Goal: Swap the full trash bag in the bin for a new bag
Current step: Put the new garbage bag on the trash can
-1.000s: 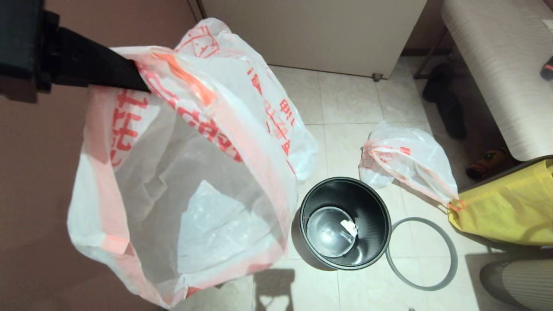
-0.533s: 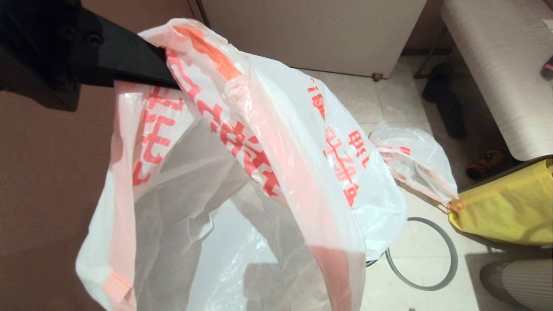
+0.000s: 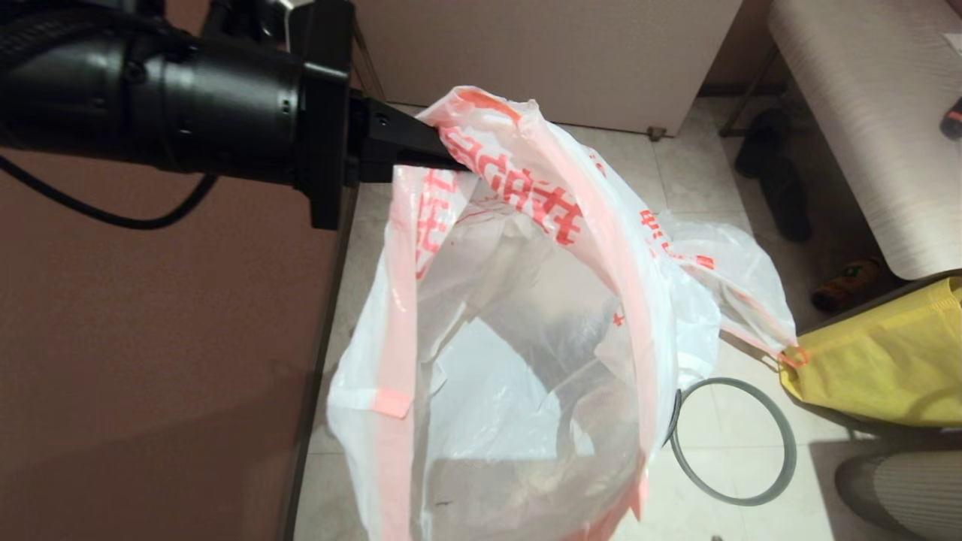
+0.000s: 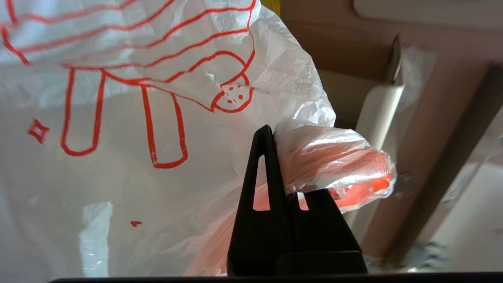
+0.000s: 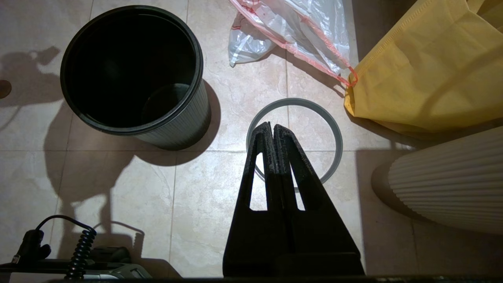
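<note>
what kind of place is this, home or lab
Probably a home, maybe a living area: tiled floor, dark shoes left beside a pale cushioned seat, and a small black bin standing by a yellow fabric bag.

left hand (image 3: 443,154) swung new bag (image 3: 518,323) over bin (hidden)

Thin crinkled translucent plastic new bag (image 3: 526,315), glossy black bin (image 5: 131,70), matt yellow fabric bag (image 5: 416,67).

The left arm (image 3: 150,113) is a glossy black cylinder with small screws, a flat square flange and a thin black cable; both jaws are matte black slotted wedges.
</note>
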`<state>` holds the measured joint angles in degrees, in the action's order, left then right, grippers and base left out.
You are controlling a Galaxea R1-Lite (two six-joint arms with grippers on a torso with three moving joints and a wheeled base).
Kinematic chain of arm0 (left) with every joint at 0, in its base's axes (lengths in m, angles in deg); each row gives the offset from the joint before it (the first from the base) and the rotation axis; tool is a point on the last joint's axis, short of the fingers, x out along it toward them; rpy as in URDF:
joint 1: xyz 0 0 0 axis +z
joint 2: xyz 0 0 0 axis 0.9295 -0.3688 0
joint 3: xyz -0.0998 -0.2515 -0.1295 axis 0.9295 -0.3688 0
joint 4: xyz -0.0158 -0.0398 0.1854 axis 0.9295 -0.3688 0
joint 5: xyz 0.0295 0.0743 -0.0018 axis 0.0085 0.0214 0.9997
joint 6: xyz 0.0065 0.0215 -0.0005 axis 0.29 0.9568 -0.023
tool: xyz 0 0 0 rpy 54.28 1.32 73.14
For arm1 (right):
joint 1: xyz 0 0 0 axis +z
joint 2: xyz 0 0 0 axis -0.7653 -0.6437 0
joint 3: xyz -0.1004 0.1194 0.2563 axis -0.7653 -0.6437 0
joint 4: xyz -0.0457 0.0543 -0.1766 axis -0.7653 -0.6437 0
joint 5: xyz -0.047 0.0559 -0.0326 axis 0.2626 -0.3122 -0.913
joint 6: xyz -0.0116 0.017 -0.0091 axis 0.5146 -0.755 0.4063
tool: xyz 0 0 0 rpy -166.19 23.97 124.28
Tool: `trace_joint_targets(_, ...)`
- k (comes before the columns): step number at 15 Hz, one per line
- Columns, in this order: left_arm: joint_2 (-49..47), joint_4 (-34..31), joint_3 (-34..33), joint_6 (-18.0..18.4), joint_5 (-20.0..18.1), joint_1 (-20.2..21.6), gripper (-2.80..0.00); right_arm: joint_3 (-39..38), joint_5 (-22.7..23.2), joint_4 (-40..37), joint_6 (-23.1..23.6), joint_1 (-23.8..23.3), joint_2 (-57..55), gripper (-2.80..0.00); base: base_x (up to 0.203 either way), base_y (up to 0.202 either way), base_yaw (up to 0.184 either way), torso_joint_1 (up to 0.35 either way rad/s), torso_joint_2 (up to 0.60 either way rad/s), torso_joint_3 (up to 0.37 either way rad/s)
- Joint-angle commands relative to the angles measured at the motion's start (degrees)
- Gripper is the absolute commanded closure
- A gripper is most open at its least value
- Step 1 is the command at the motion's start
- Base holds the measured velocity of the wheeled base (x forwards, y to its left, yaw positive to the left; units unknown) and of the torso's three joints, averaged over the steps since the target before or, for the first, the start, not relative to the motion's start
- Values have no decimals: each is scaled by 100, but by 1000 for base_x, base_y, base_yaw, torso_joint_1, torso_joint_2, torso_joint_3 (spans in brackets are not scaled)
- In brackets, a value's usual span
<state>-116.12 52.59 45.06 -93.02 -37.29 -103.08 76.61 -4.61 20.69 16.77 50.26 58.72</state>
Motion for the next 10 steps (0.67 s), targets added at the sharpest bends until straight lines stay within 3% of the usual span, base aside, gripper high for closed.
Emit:
trace_joint_targets(1,-614,371,-135,-971,-115,129,0,0,2,4,2,2,-5,0,0,0,0,0,0,0)
trace_joint_targets(4,-874,514,52,-2490,-460,140,0,0,2,4,2,2,-5,0,0,0,0,0,0,0)
trace_joint_targets(5,-935,526,80,-2773,-720,106,0,0,2,-2,2,2,-5,0,0,0,0,0,0,0)
trace_joint_targets(10,-1050,491,-225,-2782,-630,-188,0,0,2,4,19,2,-5,0,0,0,0,0,0,0)
